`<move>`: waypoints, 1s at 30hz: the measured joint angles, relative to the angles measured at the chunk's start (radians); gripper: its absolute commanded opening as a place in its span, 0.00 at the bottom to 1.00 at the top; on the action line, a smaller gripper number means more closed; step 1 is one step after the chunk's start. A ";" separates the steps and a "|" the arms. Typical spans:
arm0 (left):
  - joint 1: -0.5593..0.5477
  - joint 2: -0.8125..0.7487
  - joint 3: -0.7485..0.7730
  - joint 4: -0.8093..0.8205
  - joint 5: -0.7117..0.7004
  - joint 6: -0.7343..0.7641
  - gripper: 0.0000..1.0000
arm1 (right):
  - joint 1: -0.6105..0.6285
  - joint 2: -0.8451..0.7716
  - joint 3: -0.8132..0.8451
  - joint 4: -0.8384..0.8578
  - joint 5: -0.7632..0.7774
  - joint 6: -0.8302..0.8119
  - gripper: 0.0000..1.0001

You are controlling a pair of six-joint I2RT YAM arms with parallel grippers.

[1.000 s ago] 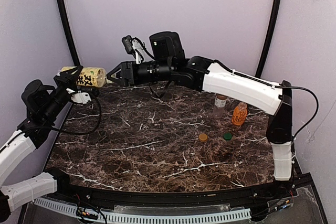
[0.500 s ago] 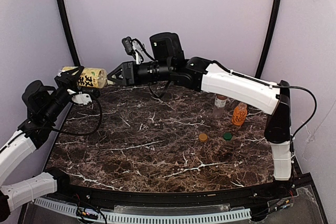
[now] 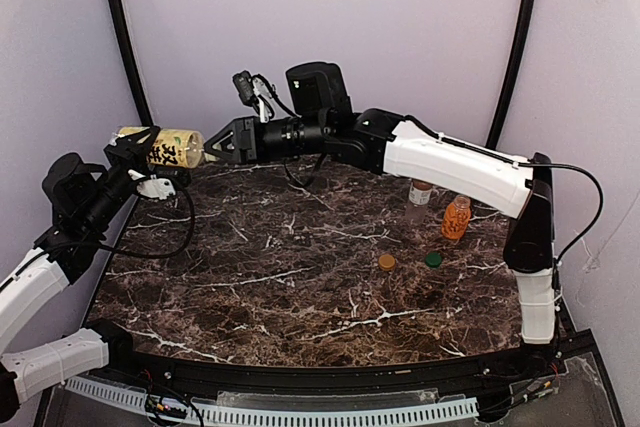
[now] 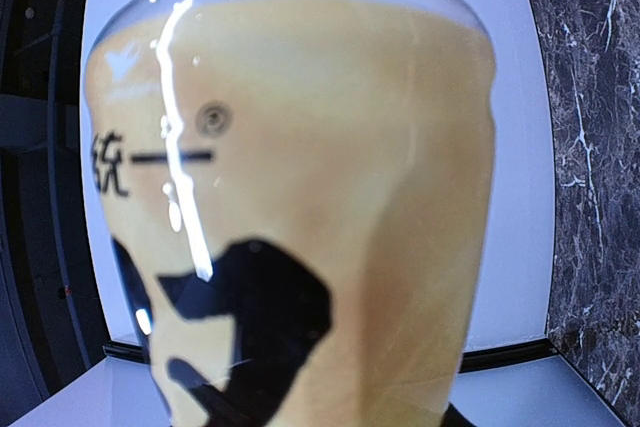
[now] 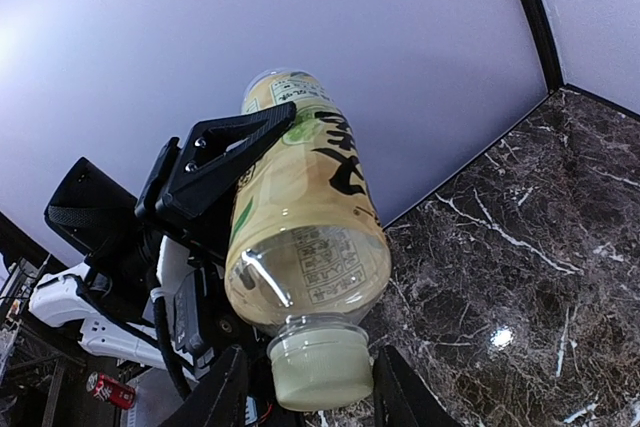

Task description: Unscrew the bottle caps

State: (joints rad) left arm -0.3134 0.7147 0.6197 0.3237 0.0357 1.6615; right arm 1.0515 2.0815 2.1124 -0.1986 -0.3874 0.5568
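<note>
Two bottles look done and I'm on the third. The left gripper (image 3: 148, 147) is clamped round the body of the yellow-labelled bottle (image 3: 172, 145). It holds the bottle on its side, up off the marble table (image 3: 280, 287), with the neck pointing away from the left hand toward the right one. The left wrist view is all label, so no fingers show there.

The right gripper (image 5: 312, 387) has its jaws narrow, one finger on each side of the pale cap (image 5: 318, 367), so the cap sits right between the fingertips. One finger looks to be touching. The other shows a thin dark gap, so I can't tell whether it is truly pinching. The cap looks seated on the neck, so I judge this one not yet off.

Far from both hands, beside the right arm's elbow, the brownish bottle (image 3: 421, 192) and the orange bottle (image 3: 456, 217) stand upright, just beside each other. Nearer the front edge of the table than those, an orange-yellow cap (image 3: 386, 262) and a green cap (image 3: 433, 259) lie loose on the table. They are apart from each other and from the bottles. From that I take both short bottles as uncapped, though their mouths are too small to confirm.

What's left is to get a firm grip, twist the pale cap off and put it down. My worry is the bottle turning inside the left jaws instead of the cap coming loose.
</note>
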 measured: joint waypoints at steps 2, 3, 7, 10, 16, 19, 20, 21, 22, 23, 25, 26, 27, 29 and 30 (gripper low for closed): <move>0.000 0.000 0.000 0.000 0.000 0.000 0.38 | 0.000 0.000 0.000 0.000 -0.001 0.001 0.44; 0.000 0.001 0.000 0.001 0.000 0.000 0.38 | 0.000 0.000 0.000 0.000 -0.001 0.002 0.44; 0.000 0.004 0.000 0.002 0.000 0.000 0.38 | 0.000 0.002 0.000 0.000 -0.001 0.002 0.45; 0.000 0.005 0.000 0.003 0.000 0.000 0.38 | -0.001 0.002 -0.002 -0.001 -0.001 0.002 0.46; 0.000 0.005 0.000 0.004 0.000 0.000 0.38 | -0.004 0.002 -0.002 -0.003 0.003 0.001 0.42; 0.000 0.005 0.000 0.004 0.000 0.000 0.38 | -0.005 0.002 -0.003 -0.004 0.006 -0.003 0.38; 0.000 0.005 0.000 0.004 0.000 0.000 0.38 | -0.005 0.002 -0.004 -0.005 0.007 -0.001 0.38; 0.000 0.005 0.000 0.004 0.000 0.000 0.38 | -0.005 0.002 -0.005 -0.005 0.009 0.000 0.38; 0.000 0.005 0.000 0.004 0.000 0.000 0.38 | -0.005 0.002 -0.005 -0.006 0.010 -0.002 0.38; 0.000 0.005 0.000 0.005 0.000 0.000 0.38 | -0.005 0.002 -0.005 -0.006 0.010 -0.002 0.38; 0.000 0.005 0.000 0.005 0.000 0.000 0.38 | -0.005 0.002 -0.005 -0.007 0.009 -0.002 0.34; 0.000 0.005 0.000 0.005 0.000 0.000 0.38 | -0.005 0.002 -0.005 -0.007 0.009 -0.002 0.32; 0.000 0.005 0.000 0.005 0.000 0.000 0.38 | -0.005 0.004 -0.005 -0.007 0.007 -0.001 0.28; 0.000 0.005 0.000 0.004 0.000 0.000 0.38 | -0.006 0.006 -0.005 -0.005 0.001 -0.004 0.21; 0.000 0.006 0.000 0.003 0.000 0.000 0.38 | -0.006 0.010 -0.003 -0.003 -0.005 -0.001 0.15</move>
State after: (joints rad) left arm -0.3134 0.7204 0.6197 0.3267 0.0360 1.6611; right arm 1.0451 2.0914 2.1094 -0.2016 -0.3927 0.5556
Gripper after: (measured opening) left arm 0.457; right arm 0.270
